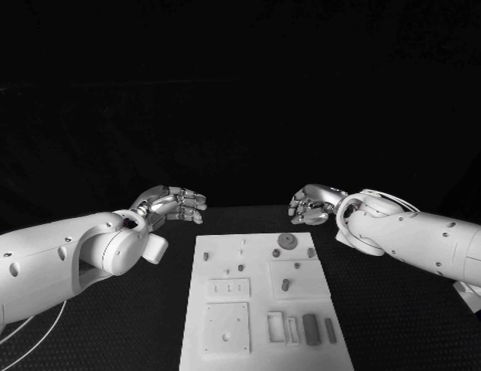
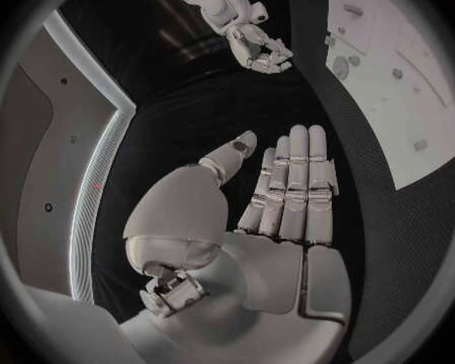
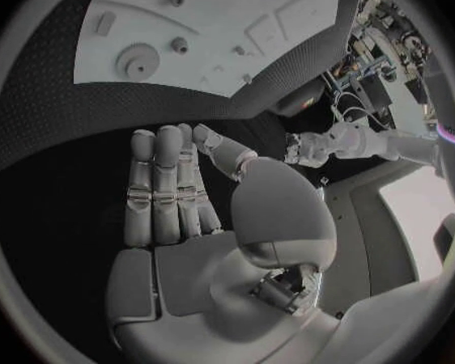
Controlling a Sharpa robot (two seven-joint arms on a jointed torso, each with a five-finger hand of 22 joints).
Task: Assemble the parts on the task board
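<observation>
- On the black table (image 1: 107, 332), the task board (image 1: 265, 301) is lying flat between the two arms, its near end towards the robot.
- Parts are sitting on the board: a round disc (image 1: 288, 242) and small pegs (image 1: 276, 253) near the far end, a short cylinder (image 1: 286, 285) mid-board, upright bars (image 1: 311, 325) at the near right.
- Left hand (image 1: 174, 204) is hovering beyond the board's far left corner, holding nothing; its fingers (image 2: 293, 186) are partly curled.
- Right hand (image 1: 311, 205) is hovering beyond the far right corner, holding nothing; its fingers (image 3: 157, 186) are likewise partly curled.
- Judgement: assembly is appearing barely begun or not begun; which parts are already seated cannot be told.
</observation>
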